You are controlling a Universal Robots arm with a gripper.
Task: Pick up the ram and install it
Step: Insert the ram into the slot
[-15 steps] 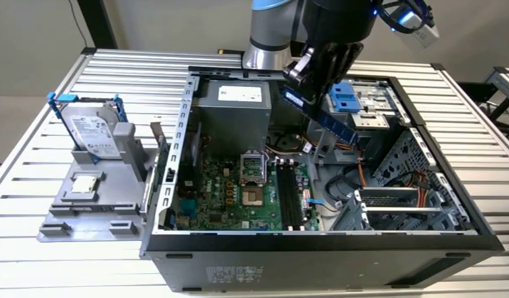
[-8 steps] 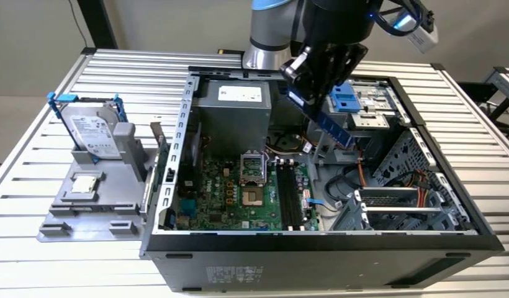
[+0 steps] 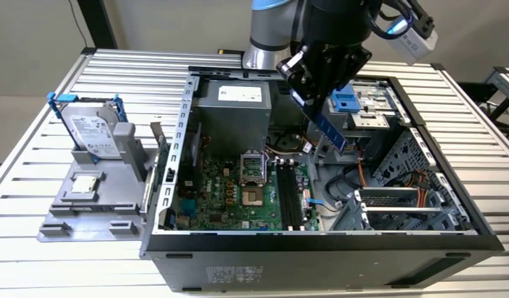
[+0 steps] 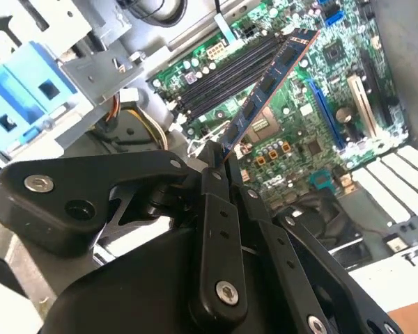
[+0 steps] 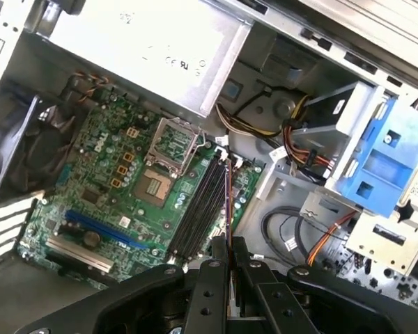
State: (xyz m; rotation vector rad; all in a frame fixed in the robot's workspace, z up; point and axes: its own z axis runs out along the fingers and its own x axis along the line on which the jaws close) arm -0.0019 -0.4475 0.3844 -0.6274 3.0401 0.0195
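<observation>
Holding the ram point(image 4: 272, 76) clenched by one end in the pincer point(image 4: 219, 161), above the slots point(image 4: 223, 73); seeming thin, light, stiff and breakable.

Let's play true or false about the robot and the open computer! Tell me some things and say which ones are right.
1. The gripper is holding the memory stick. True.
2. The memory stick is pushed into one of the slots. False: it is held in the air above the motherboard, apart from the slots, which are empty.
3. The hard drive sits inside the computer case. False: it stands on a grey stand outside the case, at the exterior view's left.
4. The computer case is open, so the motherboard shows. True.
</observation>
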